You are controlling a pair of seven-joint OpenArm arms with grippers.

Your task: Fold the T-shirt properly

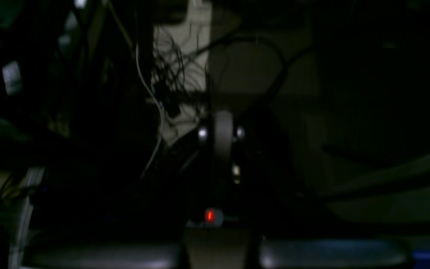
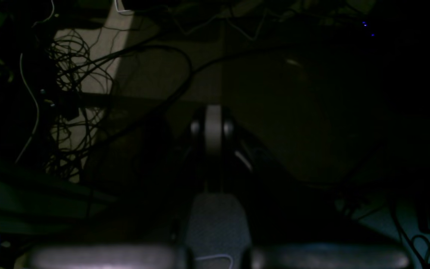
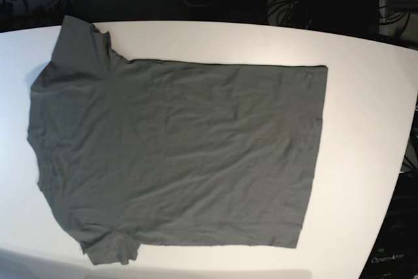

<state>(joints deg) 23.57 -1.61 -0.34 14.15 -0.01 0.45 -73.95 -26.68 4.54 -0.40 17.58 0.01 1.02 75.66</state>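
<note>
The T-shirt [image 3: 176, 155] lies spread flat and unfolded on the white bench [image 3: 366, 109], collar end toward the left of the base view, hem toward the right, one sleeve reaching the far left corner and the other by the near edge. Neither arm shows over the bench. In the dim wrist views the left gripper [image 1: 222, 134] and the right gripper [image 2: 214, 129] both have their jaws pressed together on nothing, pointing off toward a dark floor [image 2: 274, 112] strewn with tangled cables [image 2: 73, 74].
</note>
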